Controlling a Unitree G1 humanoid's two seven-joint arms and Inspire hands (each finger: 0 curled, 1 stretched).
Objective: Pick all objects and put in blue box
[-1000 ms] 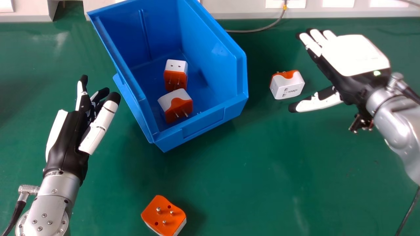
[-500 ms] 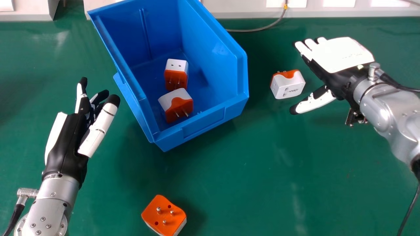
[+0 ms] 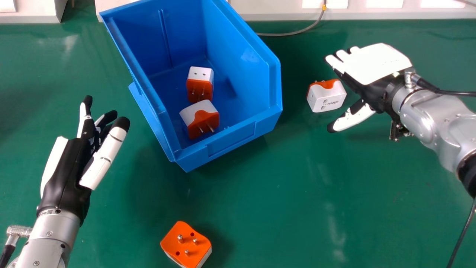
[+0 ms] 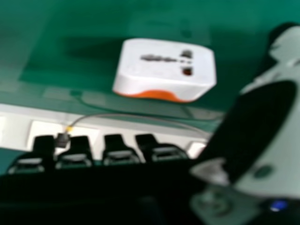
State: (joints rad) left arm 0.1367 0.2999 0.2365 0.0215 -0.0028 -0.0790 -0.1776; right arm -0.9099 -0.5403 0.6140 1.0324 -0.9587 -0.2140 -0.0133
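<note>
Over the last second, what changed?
The right robot hand moved left, closer to the adapter beside it. The left robot hand drew back toward the robot and slightly left. Nothing was grasped or released. Unmoved: that adapter, the near adapter, both boxed adapters, the blue box.

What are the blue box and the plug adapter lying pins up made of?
The blue box looks like moulded plastic, semi-gloss: smooth walls with a soft sheen. The plug adapter seems hard plastic too, its orange face smooth and fairly matte. Its pins glint silver, so probably metal.
</note>
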